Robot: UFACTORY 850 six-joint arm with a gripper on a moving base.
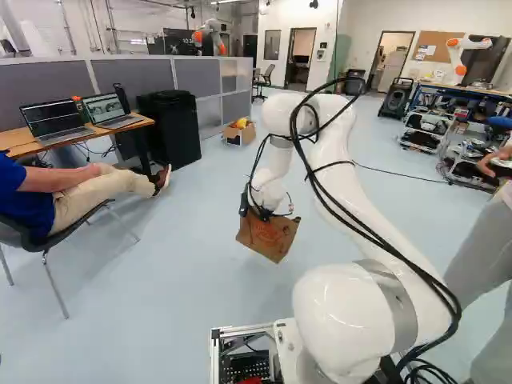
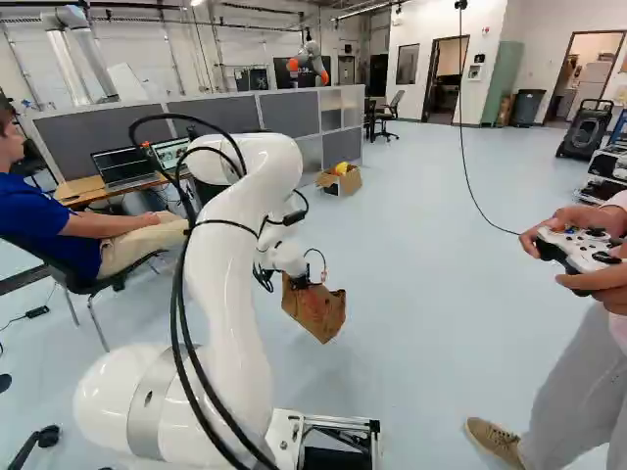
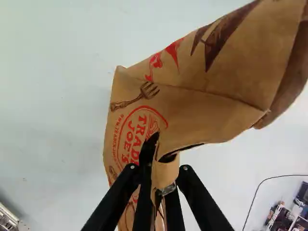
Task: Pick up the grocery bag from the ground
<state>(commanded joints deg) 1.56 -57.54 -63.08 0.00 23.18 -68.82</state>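
The brown paper grocery bag (image 1: 270,237) hangs tilted below the arm's end in the left base view, with floor visible beneath it. My gripper (image 1: 254,211) is at the bag's upper edge there. In the right base view the bag (image 2: 315,311) also hangs from the gripper (image 2: 300,280). Seen from the wrist, the gripper (image 3: 161,185) is shut on a fold of the bag (image 3: 192,96), with paper pinched between both fingers. The rest of the bag spreads ahead of and beside the fingers. The orange pads are hidden.
A person sits at the desk (image 1: 20,149) on the left; another stands close on the right holding a controller (image 2: 580,247). A cardboard box (image 2: 341,182) sits on the floor near the grey partition (image 2: 235,110). Another robot (image 1: 458,60) stands at the back right.
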